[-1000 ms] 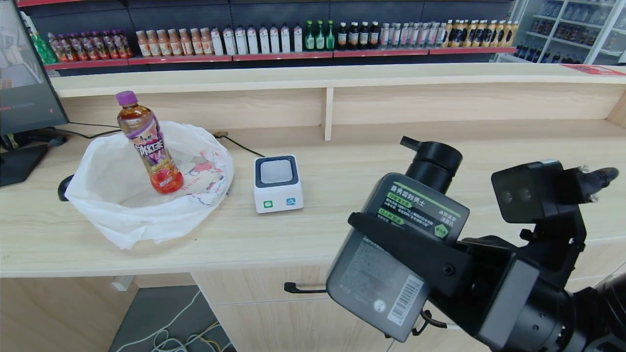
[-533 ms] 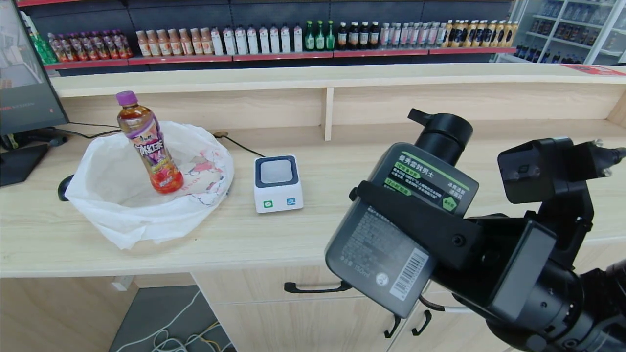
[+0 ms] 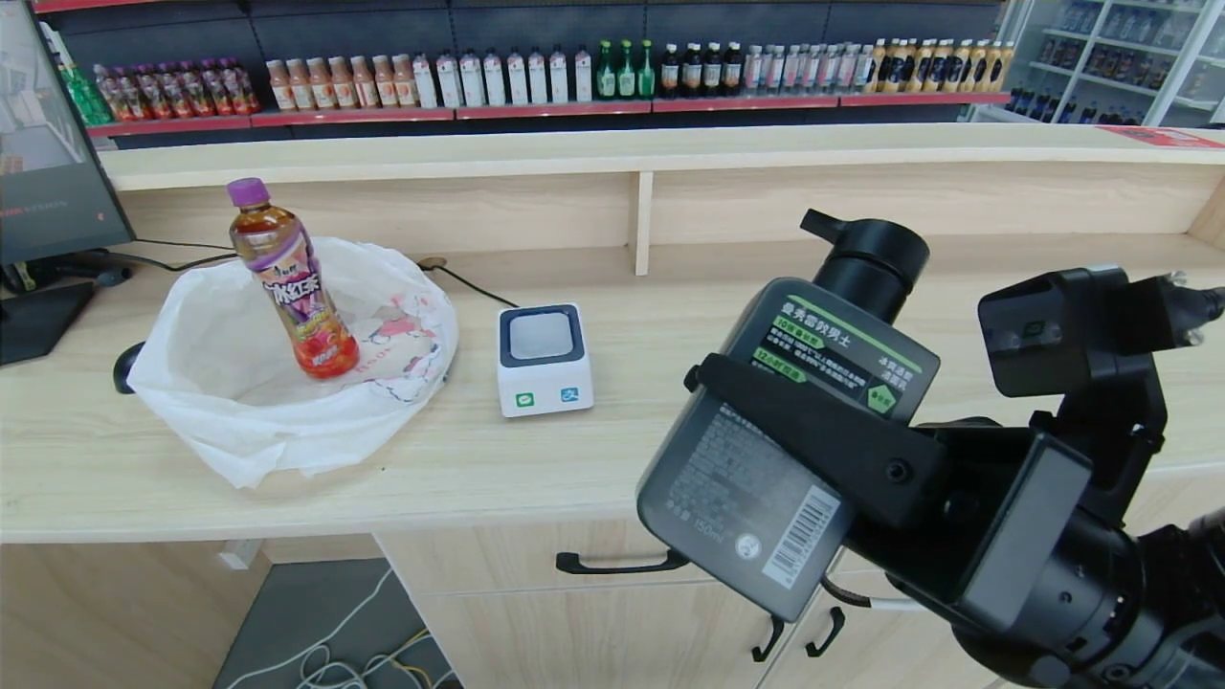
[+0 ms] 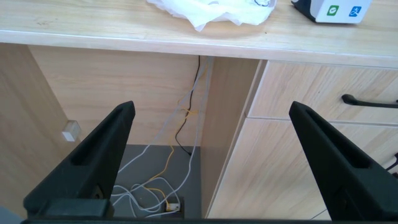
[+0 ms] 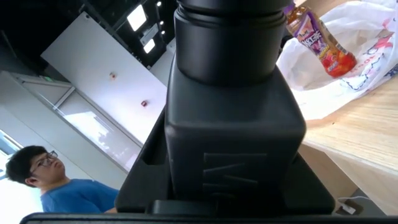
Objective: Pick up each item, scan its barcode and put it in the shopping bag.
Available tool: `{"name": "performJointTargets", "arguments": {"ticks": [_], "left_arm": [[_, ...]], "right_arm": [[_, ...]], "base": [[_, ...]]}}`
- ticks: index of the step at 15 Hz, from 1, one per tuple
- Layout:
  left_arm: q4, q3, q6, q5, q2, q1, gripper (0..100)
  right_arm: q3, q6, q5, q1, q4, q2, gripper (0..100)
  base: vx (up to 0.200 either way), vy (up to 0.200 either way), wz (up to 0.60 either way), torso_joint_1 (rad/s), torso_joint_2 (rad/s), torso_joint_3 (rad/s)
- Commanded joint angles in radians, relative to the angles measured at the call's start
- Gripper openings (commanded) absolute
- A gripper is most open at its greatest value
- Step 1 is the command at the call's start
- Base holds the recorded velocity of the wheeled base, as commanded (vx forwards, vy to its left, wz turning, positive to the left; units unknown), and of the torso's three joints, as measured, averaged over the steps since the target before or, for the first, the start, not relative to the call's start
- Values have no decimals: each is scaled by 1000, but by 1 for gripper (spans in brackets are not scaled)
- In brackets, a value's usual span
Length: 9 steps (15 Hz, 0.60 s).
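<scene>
Store shelves (image 3: 612,72) packed with drinks run along the back, and closer in there's the light wood desk (image 3: 574,459) I'm working at. My right gripper (image 3: 727,402) is clamped across the middle of a dark grey pump bottle (image 3: 756,478), holding it up in the air off the desk's front edge, over the drawers and well to the right of the scanner (image 3: 543,359). It's tilted, pump head pointing up and toward the back, barcode (image 3: 802,536) on the low end facing my head camera. White shopping bag (image 3: 220,383) sits open on the left part of the desk, just beside the scanner, with a purple-capped tea bottle (image 3: 292,287) leaning inside it. My left gripper (image 4: 214,155) is in front of the desk edge, fingers spread wide, holding nothing, cables (image 4: 168,180) on the floor under it
</scene>
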Motion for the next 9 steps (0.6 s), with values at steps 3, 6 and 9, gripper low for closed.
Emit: {"name": "performJointTargets", "arguments": {"ticks": [3, 6, 9], "left_arm": [[0, 0, -1, 0, 0, 0, 100], [0, 0, -1, 0, 0, 0, 100], [0, 0, -1, 0, 0, 0, 100]], "right_arm": [[0, -3, 1, 1, -1, 3, 0], [0, -16, 4, 1, -1, 5, 0], [-1, -59, 3, 1, -1, 14, 0]], "base": [[0, 0, 0, 0, 0, 0], [0, 0, 0, 0, 0, 0], [0, 0, 0, 0, 0, 0]]}}
